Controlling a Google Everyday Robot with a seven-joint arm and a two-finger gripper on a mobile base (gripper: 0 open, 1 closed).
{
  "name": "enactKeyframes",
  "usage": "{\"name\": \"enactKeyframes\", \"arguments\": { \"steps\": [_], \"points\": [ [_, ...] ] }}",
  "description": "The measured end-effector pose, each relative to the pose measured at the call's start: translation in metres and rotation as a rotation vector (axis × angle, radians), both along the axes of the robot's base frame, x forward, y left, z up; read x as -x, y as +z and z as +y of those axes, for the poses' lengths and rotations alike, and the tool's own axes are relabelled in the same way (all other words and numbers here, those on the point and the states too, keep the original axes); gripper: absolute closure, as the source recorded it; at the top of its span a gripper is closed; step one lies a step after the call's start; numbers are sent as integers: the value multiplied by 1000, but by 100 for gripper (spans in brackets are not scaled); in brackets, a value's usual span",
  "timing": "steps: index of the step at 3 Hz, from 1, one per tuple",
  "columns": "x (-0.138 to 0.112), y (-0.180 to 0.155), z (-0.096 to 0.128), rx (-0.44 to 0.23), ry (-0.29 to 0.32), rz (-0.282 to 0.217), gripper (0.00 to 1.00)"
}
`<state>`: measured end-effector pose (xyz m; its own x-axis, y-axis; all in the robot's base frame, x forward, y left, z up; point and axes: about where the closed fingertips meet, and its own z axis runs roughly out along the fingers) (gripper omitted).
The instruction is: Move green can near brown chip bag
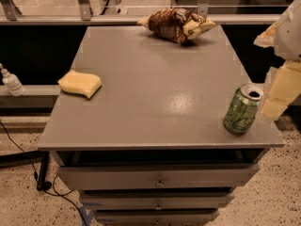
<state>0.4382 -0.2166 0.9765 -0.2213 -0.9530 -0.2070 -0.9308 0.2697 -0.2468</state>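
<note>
green can point(241, 110): small light-green metal drink can with dark script and a silver top. It stands on its base at the near right corner of the desk point(150, 102), a flat grey top over a stack of drawers point(157, 178). It is close to both the near edge and the right edge.

gripper point(277, 95): pale cream blocky part hanging from the white arm point(290, 27) at the right border, just off the desk's right edge. It sits just beside the can on its right, level with the can's upper half. Can't tell if it touches the can, but it's spread.

brown chip bag point(176, 25): puffy dark-brown snack bag with white print and yellow-cream ends. It lies at the far edge, right of centre, well apart from the can.

Pale yellow wavy sponge point(80, 84) is on the left side near the left edge, well away from both.

The grey surface between can and bag is bare all the way. There is open room left of the can too, but only a thin margin on its right and near sides.

Small white bottle point(11, 81) stands on a ledge left of the desk.
</note>
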Motion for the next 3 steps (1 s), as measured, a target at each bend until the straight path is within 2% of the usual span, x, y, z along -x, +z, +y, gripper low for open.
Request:
{"name": "enactKeyframes", "arguments": {
  "steps": [1,2,3],
  "points": [
    [0,0,0,0,0,0,0],
    [2,-12,-7,-85,-42,16,0],
    [6,-48,-34,-251,-146,33,0]
  ]
}}
